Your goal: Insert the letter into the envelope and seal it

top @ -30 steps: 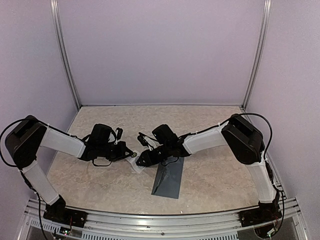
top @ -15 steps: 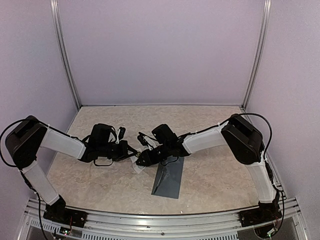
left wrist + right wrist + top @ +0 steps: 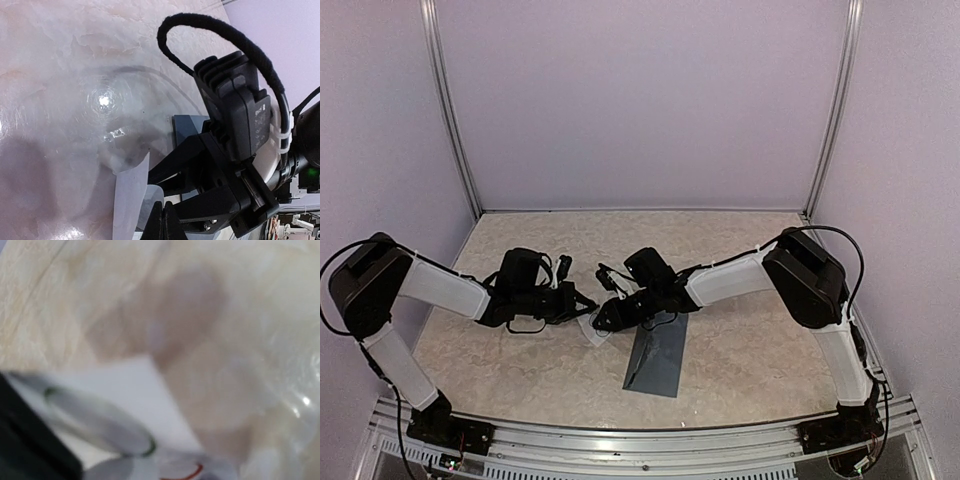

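The dark blue-grey envelope (image 3: 656, 361) lies flat on the table in front of the right arm, and one corner (image 3: 189, 123) shows in the left wrist view. No letter is in view. A small white sticker strip (image 3: 591, 329) sits between the two grippers, just left of the envelope. My right gripper (image 3: 607, 318) is part open at the strip's right end. Close up, the strip (image 3: 117, 397) is blurred, with round stickers edged in green and red. My left gripper (image 3: 167, 219) is shut, its tips pinching a rounded clear sticker (image 3: 151, 200) beside the strip (image 3: 129, 200).
The marbled tabletop (image 3: 740, 250) is walled by lilac panels on three sides, with metal posts (image 3: 453, 110) at the back corners. The right arm's camera and cable loop (image 3: 235, 100) hang close above my left gripper.
My left gripper has crept slightly to the right, closer to the strip and the right gripper. The right arm and the envelope have stayed put.
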{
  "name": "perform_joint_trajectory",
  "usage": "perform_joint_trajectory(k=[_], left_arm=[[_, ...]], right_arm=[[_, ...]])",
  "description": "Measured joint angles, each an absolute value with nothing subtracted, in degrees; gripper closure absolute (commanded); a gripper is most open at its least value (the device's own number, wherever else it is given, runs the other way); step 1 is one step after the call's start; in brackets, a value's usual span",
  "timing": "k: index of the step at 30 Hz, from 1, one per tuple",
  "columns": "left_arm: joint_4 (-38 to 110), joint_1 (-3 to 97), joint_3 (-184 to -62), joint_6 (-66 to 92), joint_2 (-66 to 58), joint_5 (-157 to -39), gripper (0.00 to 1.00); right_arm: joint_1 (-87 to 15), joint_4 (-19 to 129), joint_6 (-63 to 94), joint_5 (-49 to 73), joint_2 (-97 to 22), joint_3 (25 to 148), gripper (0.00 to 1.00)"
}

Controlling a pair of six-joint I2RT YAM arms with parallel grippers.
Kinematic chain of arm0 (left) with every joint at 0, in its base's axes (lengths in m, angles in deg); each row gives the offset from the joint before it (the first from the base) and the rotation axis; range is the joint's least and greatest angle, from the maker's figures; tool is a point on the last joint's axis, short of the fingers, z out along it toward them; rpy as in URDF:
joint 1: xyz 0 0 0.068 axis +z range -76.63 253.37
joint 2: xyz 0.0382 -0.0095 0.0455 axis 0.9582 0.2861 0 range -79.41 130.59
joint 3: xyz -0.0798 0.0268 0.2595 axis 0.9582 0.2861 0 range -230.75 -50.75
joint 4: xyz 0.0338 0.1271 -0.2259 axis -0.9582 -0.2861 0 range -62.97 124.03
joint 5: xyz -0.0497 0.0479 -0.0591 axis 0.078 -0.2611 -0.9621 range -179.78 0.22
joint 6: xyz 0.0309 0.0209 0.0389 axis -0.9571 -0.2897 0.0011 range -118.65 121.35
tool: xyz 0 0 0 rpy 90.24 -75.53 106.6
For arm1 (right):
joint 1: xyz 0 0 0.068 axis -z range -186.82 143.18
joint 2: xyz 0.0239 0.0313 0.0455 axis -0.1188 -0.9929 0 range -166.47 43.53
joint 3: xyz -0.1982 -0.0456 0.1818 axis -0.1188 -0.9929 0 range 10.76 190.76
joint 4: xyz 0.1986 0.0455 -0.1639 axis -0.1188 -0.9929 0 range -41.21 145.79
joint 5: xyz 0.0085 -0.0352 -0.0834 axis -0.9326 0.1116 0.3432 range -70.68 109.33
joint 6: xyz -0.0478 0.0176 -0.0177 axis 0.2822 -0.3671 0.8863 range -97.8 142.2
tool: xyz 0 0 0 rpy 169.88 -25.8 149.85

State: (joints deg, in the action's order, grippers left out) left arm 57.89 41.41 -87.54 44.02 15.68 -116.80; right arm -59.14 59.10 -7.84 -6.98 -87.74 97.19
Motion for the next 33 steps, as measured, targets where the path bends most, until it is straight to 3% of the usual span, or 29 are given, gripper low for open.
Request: perform_joint_trajectory(k=[12,14,18,21,27,33], left_arm=[[56.2,43.8,-85.5,42.0,0.9,-115.8,1.00],[55.1,43.9,-85.5,41.5,0.0,-115.8,1.00],[52.9,44.0,-85.5,40.5,-1.3,-116.1,1.00],[52.3,44.0,-85.3,39.7,-3.8,-116.3,1.00],[52.4,42.5,-84.6,39.2,-7.1,-116.2,1.00],[53.7,36.9,-84.5,40.0,-3.7,-116.0,1.00]], right_arm=[[-59.1,59.5,-7.5,-7.2,-87.7,97.0,0.72],[-59.0,59.6,-7.5,-7.3,-87.7,97.0,0.65],[-58.7,62.6,-6.7,-9.1,-85.9,93.6,0.39],[-58.5,63.1,-5.8,-10.3,-80.9,87.6,0.32],[-58.2,61.9,-5.4,-8.3,-66.9,78.9,0.38],[-57.8,62.1,-6.4,-4.0,-57.2,70.5,0.53]])
